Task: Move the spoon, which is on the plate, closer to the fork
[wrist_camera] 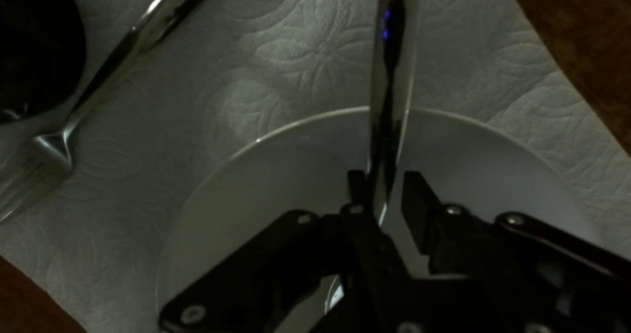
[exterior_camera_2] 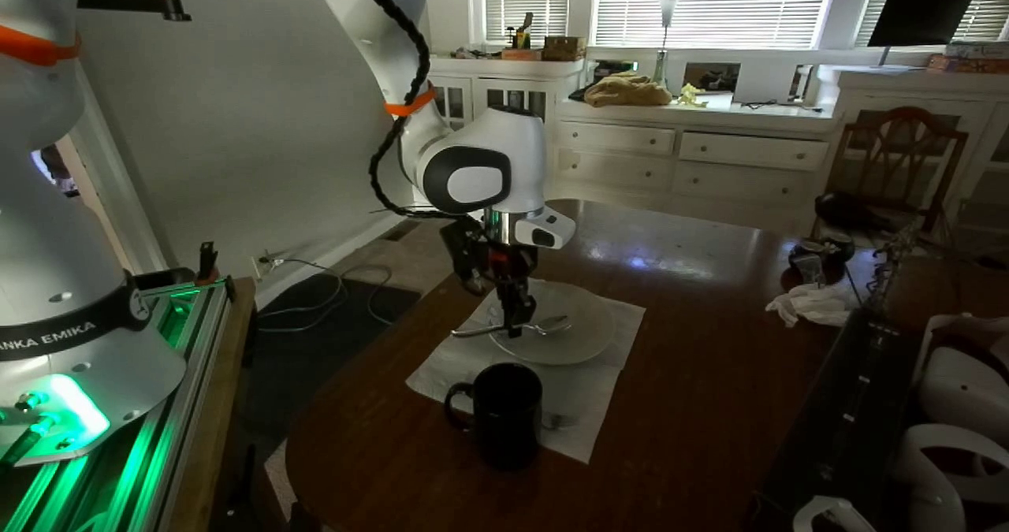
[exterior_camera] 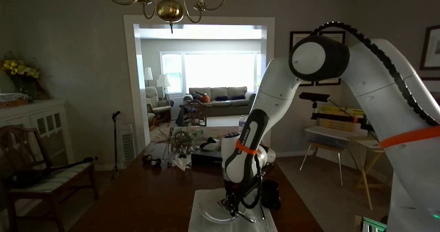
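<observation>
The silvery spoon (wrist_camera: 394, 52) lies across the white plate (wrist_camera: 236, 200), its handle reaching past the rim. In an exterior view its bowl (exterior_camera_2: 553, 325) rests in the plate (exterior_camera_2: 587, 343). My gripper (wrist_camera: 383, 187) is low over the plate, with its fingers on either side of the spoon's handle. The left finger is against or very near the handle; a gap shows at the right finger. The gripper also shows in both exterior views (exterior_camera: 233, 209) (exterior_camera_2: 516, 323). The fork (wrist_camera: 106, 71) lies on the mat beside the plate; in an exterior view the mug hides most of it (exterior_camera_2: 560, 422).
A black mug (exterior_camera_2: 508, 418) stands by the fork; it also shows in the wrist view (wrist_camera: 34, 47). A pale paper mat (exterior_camera_2: 441, 374) lies under the plate on the wooden table (exterior_camera_2: 678, 406). A black box (exterior_camera: 206, 157) and crumpled white paper (exterior_camera: 182, 162) are farther along the table.
</observation>
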Robot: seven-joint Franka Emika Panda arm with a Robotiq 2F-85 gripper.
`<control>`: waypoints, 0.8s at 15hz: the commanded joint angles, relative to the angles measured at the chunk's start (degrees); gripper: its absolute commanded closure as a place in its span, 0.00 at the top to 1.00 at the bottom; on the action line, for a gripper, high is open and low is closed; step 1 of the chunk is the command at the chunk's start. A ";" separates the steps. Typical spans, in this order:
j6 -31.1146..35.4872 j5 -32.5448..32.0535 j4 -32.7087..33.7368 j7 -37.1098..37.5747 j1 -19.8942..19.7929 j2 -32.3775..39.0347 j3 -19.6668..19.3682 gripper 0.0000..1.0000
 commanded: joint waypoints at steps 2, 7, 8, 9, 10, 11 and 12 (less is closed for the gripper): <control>-0.03 2.29 -0.31 -1.53 0.07 -1.27 0.28 0.00; -0.69 4.91 -2.43 -0.21 -0.55 -5.25 -0.02 0.03; -0.90 6.57 -3.30 0.70 -1.29 -6.38 -0.26 0.03; -0.76 7.90 -3.98 1.52 -1.65 -7.22 -0.60 0.03; -0.55 9.70 -5.01 2.39 -2.47 -8.11 -1.07 0.03; -0.37 10.93 -5.88 3.29 -2.85 -8.94 -1.92 0.03; 0.28 12.21 -6.87 3.74 -3.63 -9.49 -2.55 0.03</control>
